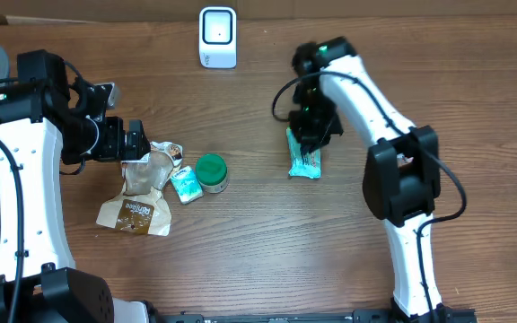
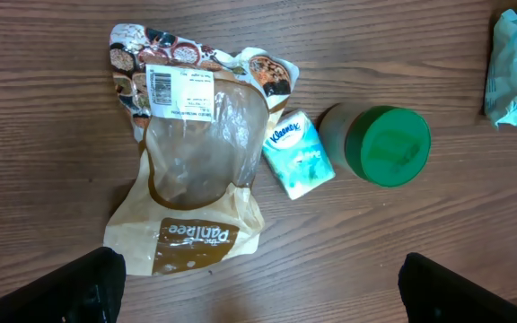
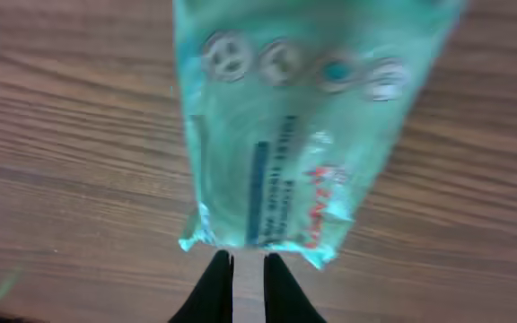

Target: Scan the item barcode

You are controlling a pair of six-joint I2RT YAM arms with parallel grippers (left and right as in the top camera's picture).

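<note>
Table (image 1: 258, 260): wood, with scanner (image 1: 217, 36) stood at far edge.
Packet (image 1: 304, 161): laid flat right of centre, long axis run straight ahead from right gripper (image 3: 248, 265) tips.
Right gripper: fingers drawn nearly together at packet's near end; a hold cannot be confirmed.
Left gripper (image 1: 135, 140): spread wide, placed farther off.

Two arms in white shells and black joints

The left arm (image 1: 16, 179) and right arm (image 1: 366, 99) are showing smooth white covers between blocky black motor housings, with black cables looping alongside and small green lights glowing; the left claw (image 1: 140, 141) and right claw (image 3: 248, 274) are showing matte black.
</note>
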